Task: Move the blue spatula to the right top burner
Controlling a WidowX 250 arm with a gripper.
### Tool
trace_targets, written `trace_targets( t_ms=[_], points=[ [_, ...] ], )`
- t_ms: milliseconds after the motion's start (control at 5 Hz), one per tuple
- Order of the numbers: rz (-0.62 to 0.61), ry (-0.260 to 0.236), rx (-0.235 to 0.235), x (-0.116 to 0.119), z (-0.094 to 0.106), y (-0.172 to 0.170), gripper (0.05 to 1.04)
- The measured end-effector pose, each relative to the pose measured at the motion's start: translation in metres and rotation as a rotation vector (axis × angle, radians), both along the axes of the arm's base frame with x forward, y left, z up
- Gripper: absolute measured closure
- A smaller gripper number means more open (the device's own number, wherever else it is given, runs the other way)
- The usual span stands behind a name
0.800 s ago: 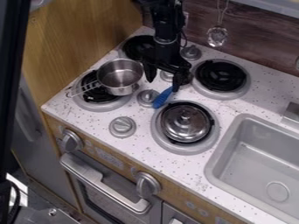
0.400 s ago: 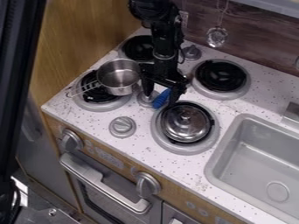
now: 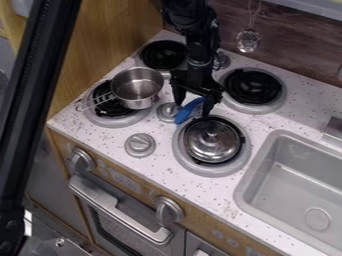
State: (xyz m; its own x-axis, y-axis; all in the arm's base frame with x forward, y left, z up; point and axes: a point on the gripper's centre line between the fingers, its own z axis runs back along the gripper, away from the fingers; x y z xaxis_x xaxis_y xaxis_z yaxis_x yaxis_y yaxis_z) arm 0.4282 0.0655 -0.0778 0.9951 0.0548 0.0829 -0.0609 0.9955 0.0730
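Blue spatula (image 3: 186, 112), long axis aslant, wider end to the view's lower left, claw (image 3: 193, 108) wide about it

Round silver metal saucepan (image 3: 137, 86) on round black-and-grey left front burner (image 3: 115, 122). Round black-and-grey left rear burner (image 3: 162, 55) behind saucepan. Domed silver metal lid (image 3: 212, 140) on round black-and-grey right front burner (image 3: 212, 171); round black-and-grey right rear burner (image 3: 252, 86) behind. Long blue spatula (image 3: 188, 109) between saucepan and lid. Rectangular grey sink (image 3: 268, 150) right of lid.
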Motion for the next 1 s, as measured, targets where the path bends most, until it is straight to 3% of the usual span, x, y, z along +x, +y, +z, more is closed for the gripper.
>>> trace_targets(
  t_ms=[200, 600, 800, 1000],
  points=[
    [0.002, -0.011, 0.004, 0.008, -0.001, 0.001, 0.133],
    [0.016, 0.023, -0.005, 0.005, -0.015, 0.0, 0.658],
    [-0.003, 0.013, 0.008, 0.0, -0.012, 0.0, 0.727],
    [-0.043, -0.064, 0.003, -0.005, 0.0, -0.007, 0.785]
  ],
)
